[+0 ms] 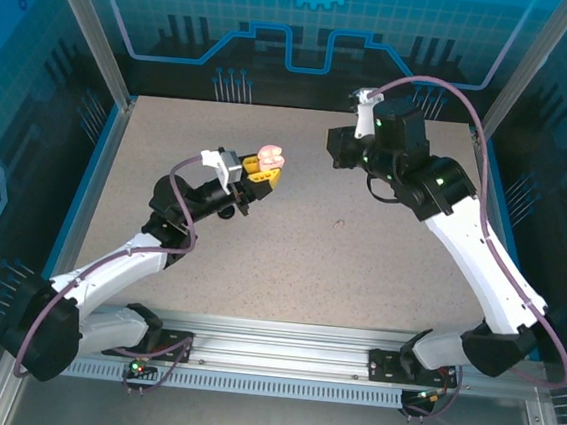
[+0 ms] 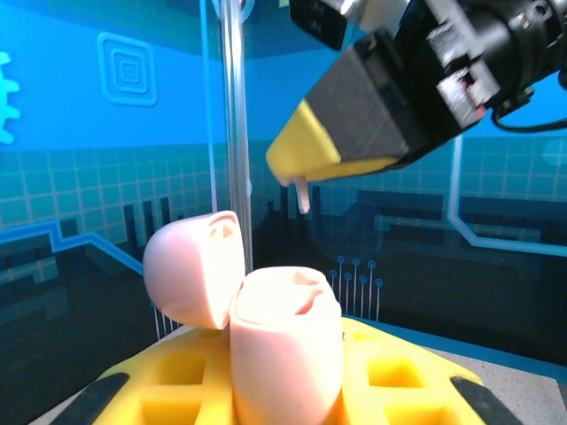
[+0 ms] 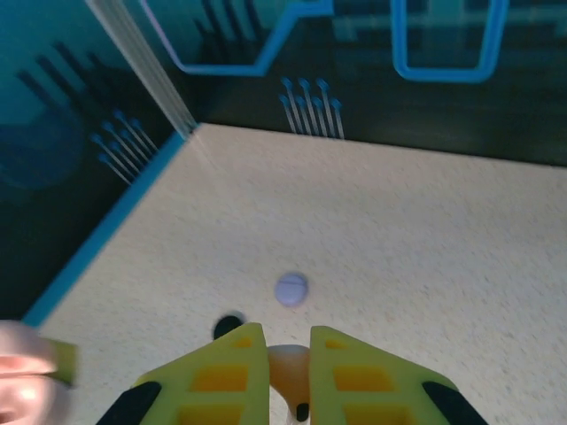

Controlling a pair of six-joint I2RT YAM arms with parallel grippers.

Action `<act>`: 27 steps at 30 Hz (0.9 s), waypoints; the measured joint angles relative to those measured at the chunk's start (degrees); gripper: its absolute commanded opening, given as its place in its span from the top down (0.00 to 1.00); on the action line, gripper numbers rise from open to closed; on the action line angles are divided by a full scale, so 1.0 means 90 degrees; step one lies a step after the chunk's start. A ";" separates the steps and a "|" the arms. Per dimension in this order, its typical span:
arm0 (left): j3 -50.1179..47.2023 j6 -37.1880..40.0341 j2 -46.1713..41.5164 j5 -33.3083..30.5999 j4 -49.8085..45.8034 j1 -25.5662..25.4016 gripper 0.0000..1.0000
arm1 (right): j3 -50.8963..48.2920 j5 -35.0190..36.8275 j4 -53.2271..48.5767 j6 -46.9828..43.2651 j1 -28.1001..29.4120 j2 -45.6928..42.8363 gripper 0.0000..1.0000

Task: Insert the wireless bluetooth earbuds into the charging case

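Observation:
My left gripper (image 1: 257,173) (image 2: 288,376) is shut on the pale pink charging case (image 1: 269,157) (image 2: 285,341) and holds it up off the table. Its lid (image 2: 190,270) hangs open to the left, and the sockets on top are exposed. My right gripper (image 1: 340,148) (image 3: 288,341) is shut on a pale pink earbud (image 3: 291,372). In the left wrist view that earbud's stem (image 2: 303,195) pokes down from the right gripper's yellow fingertip (image 2: 310,150), above and slightly beyond the open case and apart from it. A blurred edge of the case (image 3: 22,376) shows at the right wrist view's lower left.
A small round lilac case (image 3: 291,289) and a black case (image 3: 229,326) lie on the speckled table (image 1: 289,263) below my left gripper. A blue rim (image 3: 106,226) and metal posts (image 2: 232,106) bound the table at the back and sides.

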 measured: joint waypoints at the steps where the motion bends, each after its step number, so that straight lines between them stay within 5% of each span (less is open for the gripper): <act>1: 0.0029 0.0061 0.0002 0.0017 -0.0022 -0.0029 1.00 | -0.0032 0.0002 0.0117 -0.0032 0.0104 -0.0083 0.86; 15: 0.0109 0.0255 0.0219 0.0019 -0.0010 -0.0158 1.00 | -0.0527 0.0284 0.1265 -0.0840 0.1688 -0.0379 0.86; 27: 0.0109 0.0255 0.0226 0.0022 -0.0010 -0.0216 1.00 | -0.0896 0.0697 0.1586 -0.1005 0.1938 -0.0379 0.86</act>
